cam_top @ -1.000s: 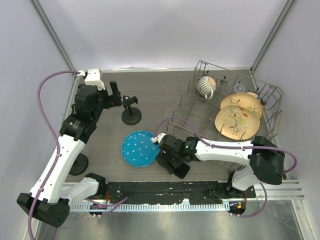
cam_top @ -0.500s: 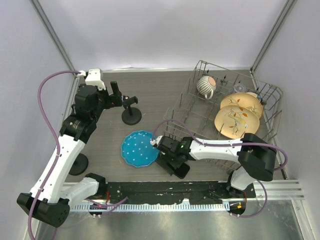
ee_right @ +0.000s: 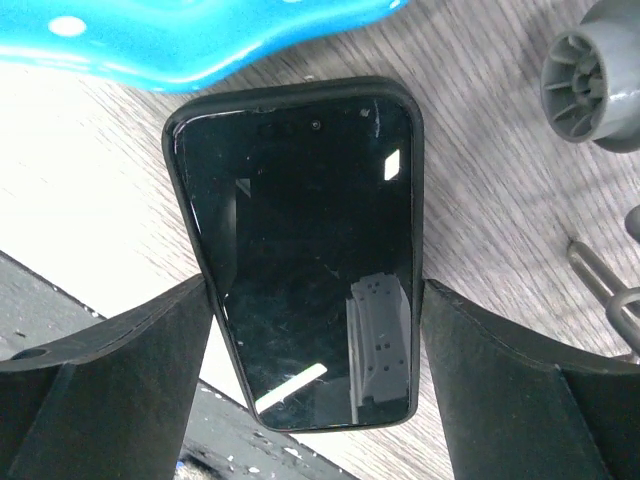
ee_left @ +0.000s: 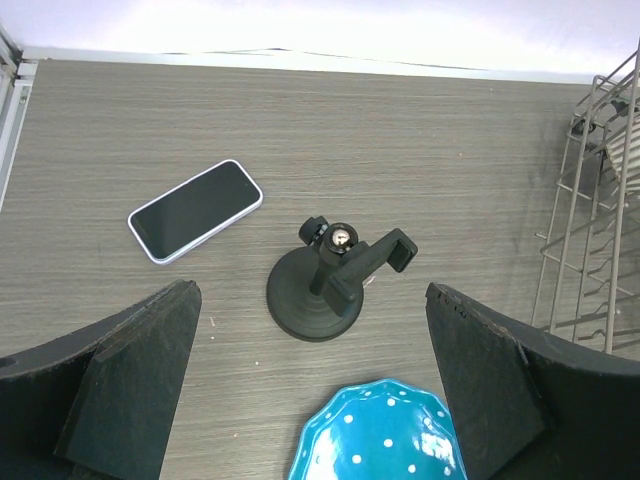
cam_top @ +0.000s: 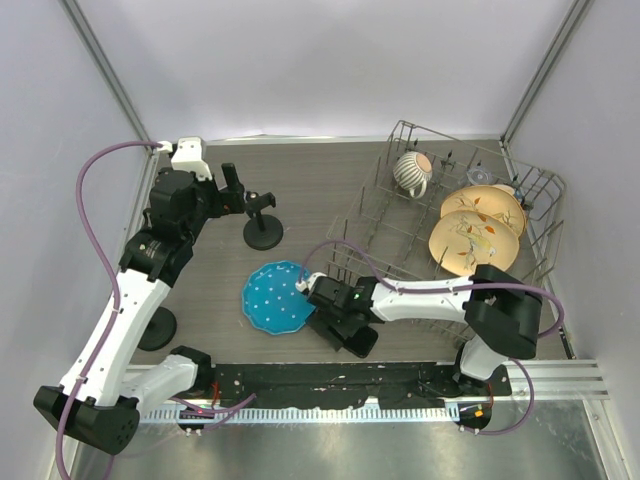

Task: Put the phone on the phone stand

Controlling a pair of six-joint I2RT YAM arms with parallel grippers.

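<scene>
A black phone (ee_right: 300, 250) in a black case lies screen up on the table near the front edge, also in the top view (cam_top: 358, 340). My right gripper (ee_right: 317, 290) is open and straddles it, one finger close along each long edge (cam_top: 343, 322). The black phone stand (cam_top: 262, 226) stands at the back left, with its cradle empty (ee_left: 365, 262). My left gripper (ee_left: 313, 290) is open and empty, hovering just left of the stand (cam_top: 232, 188). A second phone (ee_left: 195, 211) with a white case lies screen up left of the stand.
A blue dotted plate (cam_top: 278, 297) lies between the stand and the black phone, its rim just short of the phone's top edge (ee_right: 200, 30). A wire dish rack (cam_top: 400, 215) with a mug (cam_top: 410, 172) and two plates (cam_top: 478, 225) fills the right side. A black disc (cam_top: 155, 328) sits at the left.
My right gripper has shifted a little to the left over the black phone. The left arm, the stand and the phones have not moved.
</scene>
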